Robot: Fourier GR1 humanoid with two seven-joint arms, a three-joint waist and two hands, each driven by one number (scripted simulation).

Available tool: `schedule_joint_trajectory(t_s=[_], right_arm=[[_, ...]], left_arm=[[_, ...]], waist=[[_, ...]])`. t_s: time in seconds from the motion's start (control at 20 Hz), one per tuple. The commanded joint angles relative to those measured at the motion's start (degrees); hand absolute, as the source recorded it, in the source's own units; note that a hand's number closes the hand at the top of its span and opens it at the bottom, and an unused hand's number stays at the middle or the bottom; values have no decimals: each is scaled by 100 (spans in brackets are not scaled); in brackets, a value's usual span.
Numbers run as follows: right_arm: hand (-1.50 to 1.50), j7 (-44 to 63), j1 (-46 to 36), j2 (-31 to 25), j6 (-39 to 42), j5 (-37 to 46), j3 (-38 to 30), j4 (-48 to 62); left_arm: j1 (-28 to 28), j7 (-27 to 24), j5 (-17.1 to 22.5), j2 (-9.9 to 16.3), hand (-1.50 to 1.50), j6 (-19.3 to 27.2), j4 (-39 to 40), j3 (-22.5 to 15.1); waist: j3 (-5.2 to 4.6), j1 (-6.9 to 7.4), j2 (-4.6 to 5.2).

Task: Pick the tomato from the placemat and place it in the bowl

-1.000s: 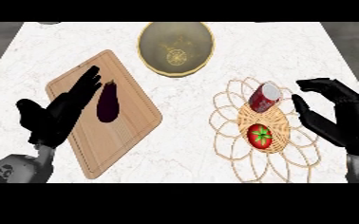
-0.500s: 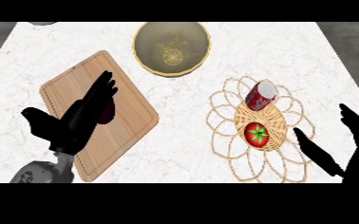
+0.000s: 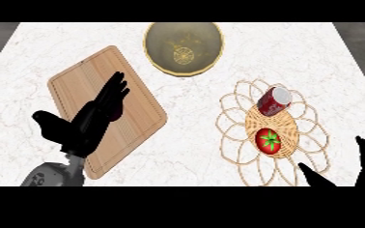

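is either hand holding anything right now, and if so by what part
Nothing is held. The left hand is open over the cutting board; only the right hand's fingertips show, clear of the tomato on the placemat.

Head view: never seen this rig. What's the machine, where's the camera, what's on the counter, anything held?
The one picture looks steeply down from a humanoid robot's head at a marble counter. The left hand hangs open over a wooden cutting board. Only fingertips of the right hand show at the lower right. A tomato and an upright red can sit on a woven placemat. A bowl stands farther back. Nothing is held.
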Motion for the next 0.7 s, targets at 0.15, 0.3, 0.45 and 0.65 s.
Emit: schedule_joint_trajectory(t_s=[0.15,0.3,0.45,0.65], right_arm=[[-150,2387,-76,120,1418,868,318,-603],[-150,3473,-575,367,2126,1087,444,-992],[-150,4445,-1076,579,2841,1278,398,-1153],[-150,5121,-1208,989,3532,1494,411,-1157]], left_arm=[[-8,-93,-78,-161,0,-46,66,-174],[-115,-48,-80,-232,0,-98,235,-230],[-300,43,-95,-283,0,-37,143,-210],[-58,-168,-177,-297,0,-95,197,-284]], waist=[[20,263,25],[41,305,30],[60,345,2],[68,312,-23]])
